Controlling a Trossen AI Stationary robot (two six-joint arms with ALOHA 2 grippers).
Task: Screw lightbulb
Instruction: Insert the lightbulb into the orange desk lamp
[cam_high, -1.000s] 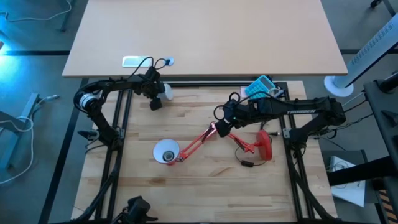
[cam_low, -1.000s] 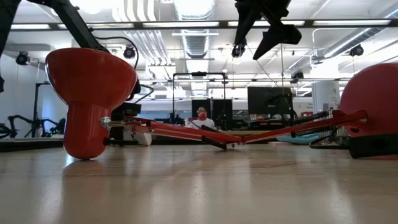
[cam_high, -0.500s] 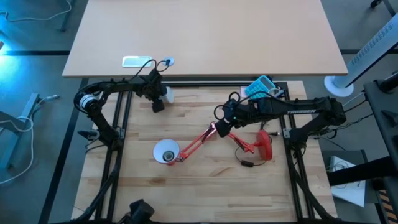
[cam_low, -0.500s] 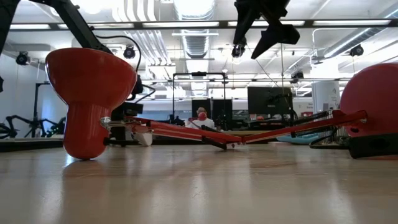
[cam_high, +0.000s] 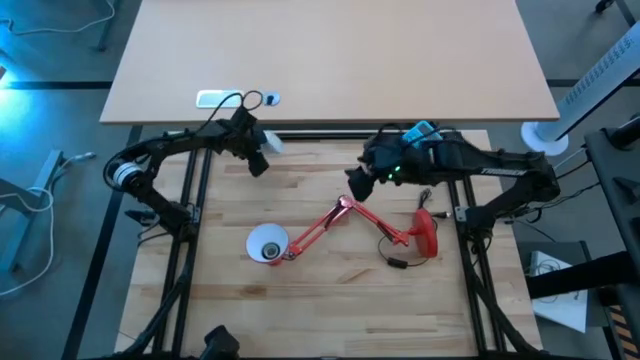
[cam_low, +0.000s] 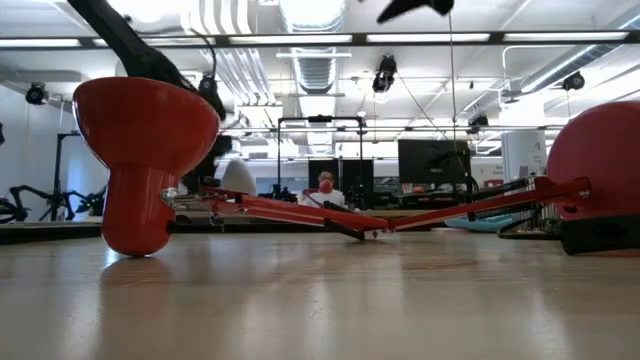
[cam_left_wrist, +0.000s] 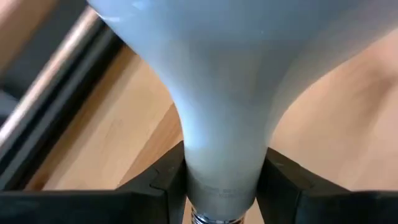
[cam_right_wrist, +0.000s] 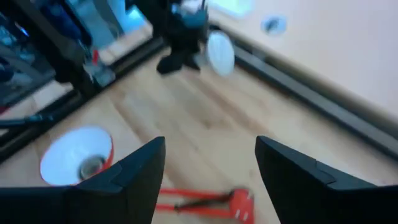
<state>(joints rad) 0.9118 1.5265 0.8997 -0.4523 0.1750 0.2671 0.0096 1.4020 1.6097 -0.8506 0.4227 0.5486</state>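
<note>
The white lightbulb (cam_high: 272, 141) is in my left gripper (cam_high: 260, 156) at the table's far left, above the wood; it also shows in the low view (cam_low: 237, 178) and the right wrist view (cam_right_wrist: 219, 52). The red desk lamp lies on the table, its cone shade (cam_high: 267, 243) opening upward with white inside, its jointed arm (cam_high: 325, 222) flat, its round base (cam_high: 427, 232) at the right. My right gripper (cam_high: 360, 180) is open and empty, high above the lamp arm's elbow (cam_right_wrist: 239, 199). My left gripper pinches the bulb's narrow neck (cam_left_wrist: 227, 163) between its two fingers (cam_left_wrist: 169, 180), just above the grey screw base (cam_left_wrist: 216, 218). The dome sticks out ahead of the fingers and the screw base points back toward the wrist. The bulb is lifted clear of the table.
A blue object (cam_high: 420, 134) lies at the table's far right, by my right arm. The lamp's black cord and switch (cam_high: 396, 262) lie near the base. Black frame rails (cam_high: 195, 200) run along the table's sides. A second table with a white strip (cam_high: 222, 98) stands beyond.
My left gripper has lifted the bulb off the table at the far left, and its arm has drawn back toward the left edge. My right gripper has risen and gone toward the far edge, away from the lamp arm's elbow, staying open.
</note>
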